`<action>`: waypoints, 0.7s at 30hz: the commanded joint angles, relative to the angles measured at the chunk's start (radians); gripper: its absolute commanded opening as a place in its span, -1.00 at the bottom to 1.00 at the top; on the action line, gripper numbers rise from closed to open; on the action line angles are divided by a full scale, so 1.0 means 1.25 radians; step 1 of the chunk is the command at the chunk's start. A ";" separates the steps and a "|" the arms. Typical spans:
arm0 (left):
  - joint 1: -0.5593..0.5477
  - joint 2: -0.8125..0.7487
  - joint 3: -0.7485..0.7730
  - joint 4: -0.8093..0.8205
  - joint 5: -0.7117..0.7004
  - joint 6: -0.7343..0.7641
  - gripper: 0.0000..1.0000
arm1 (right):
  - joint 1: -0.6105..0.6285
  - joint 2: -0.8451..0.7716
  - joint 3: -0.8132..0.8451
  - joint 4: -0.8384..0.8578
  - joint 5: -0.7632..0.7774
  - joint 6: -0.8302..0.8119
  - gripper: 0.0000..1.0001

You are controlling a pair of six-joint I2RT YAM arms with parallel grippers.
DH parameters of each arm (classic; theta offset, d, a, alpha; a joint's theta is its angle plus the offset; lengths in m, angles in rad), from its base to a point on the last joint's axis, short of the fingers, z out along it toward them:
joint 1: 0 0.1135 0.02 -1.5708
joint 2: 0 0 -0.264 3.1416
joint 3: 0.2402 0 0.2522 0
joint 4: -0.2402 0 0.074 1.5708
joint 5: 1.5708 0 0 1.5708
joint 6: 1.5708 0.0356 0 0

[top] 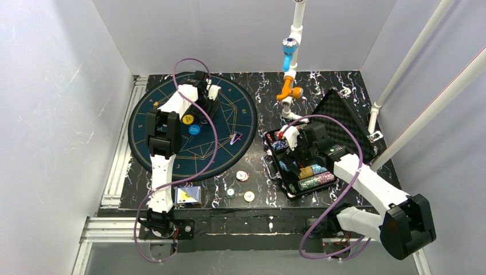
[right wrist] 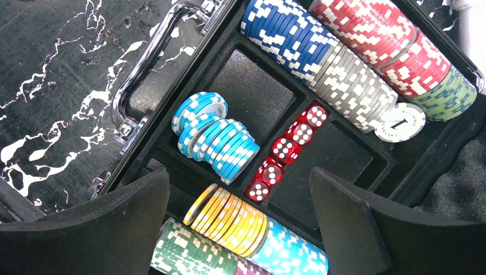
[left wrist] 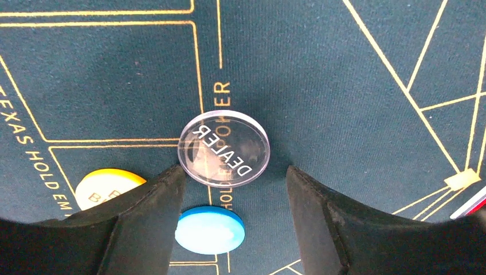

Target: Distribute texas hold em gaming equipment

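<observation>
My left gripper [left wrist: 235, 172] is open and empty, low over the round dark mat [left wrist: 344, 86]. A clear "DEALER" disc [left wrist: 224, 148] lies flat just ahead of the fingertips. A blue disc [left wrist: 210, 229] lies between the fingers and a yellow disc [left wrist: 103, 186] sits left of the left finger. My right gripper [right wrist: 239, 177] is open and empty above the open case [right wrist: 252, 97]. Rows of yellow chips [right wrist: 235, 220], light blue chips [right wrist: 220, 146] and red dice [right wrist: 285, 150] lie below it. In the top view the left gripper [top: 205, 106] is over the mat's far part and the right gripper [top: 293, 153] is over the case.
Three loose chips [top: 242, 176] and a blue-backed card deck [top: 188, 195] lie near the front table edge. One card [top: 235, 137] lies on the mat's right side. The case lid [top: 344, 123] stands open behind the case. A white and orange pipe stand [top: 289, 86] rises at the back.
</observation>
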 commanded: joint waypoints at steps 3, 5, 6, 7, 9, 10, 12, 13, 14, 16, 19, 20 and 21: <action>0.000 0.026 0.045 -0.018 0.006 0.008 0.20 | 0.005 0.003 0.022 -0.001 -0.002 -0.009 1.00; 0.000 0.027 0.044 -0.019 0.010 0.010 0.12 | 0.005 0.003 0.022 -0.001 -0.001 -0.008 1.00; -0.001 0.028 0.044 -0.019 0.011 0.011 0.07 | 0.005 0.003 0.022 -0.001 -0.001 -0.010 1.00; -0.001 0.028 0.044 -0.019 0.011 0.011 0.02 | 0.005 0.004 0.022 -0.001 -0.001 -0.010 1.00; 0.000 0.027 0.044 -0.021 0.011 0.013 -0.07 | 0.006 0.005 0.022 -0.001 0.000 -0.010 1.00; -0.001 0.027 0.044 -0.022 0.011 0.013 -0.09 | 0.007 0.006 0.022 -0.002 0.000 -0.010 1.00; -0.001 0.022 0.044 -0.024 0.008 0.013 -0.13 | 0.008 0.007 0.022 -0.001 0.001 -0.011 1.00; 0.000 0.019 0.044 -0.025 0.007 0.014 -0.15 | 0.008 0.007 0.022 -0.001 0.001 -0.011 1.00; 0.000 0.014 0.044 -0.026 0.006 0.014 -0.17 | 0.008 0.006 0.022 -0.001 0.001 -0.011 1.00; 0.000 0.001 0.043 -0.029 0.005 0.014 -0.20 | 0.009 0.007 0.021 -0.001 0.001 -0.011 1.00; 0.000 -0.023 0.039 -0.037 0.004 0.016 -0.22 | 0.010 0.007 0.022 -0.001 0.001 -0.012 1.00; 0.000 -0.033 0.036 -0.039 0.004 0.019 -0.23 | 0.011 0.006 0.021 -0.001 0.001 -0.013 1.00; 0.000 -0.044 0.029 -0.040 0.002 0.022 -0.23 | 0.011 0.005 0.022 -0.001 0.002 -0.013 1.00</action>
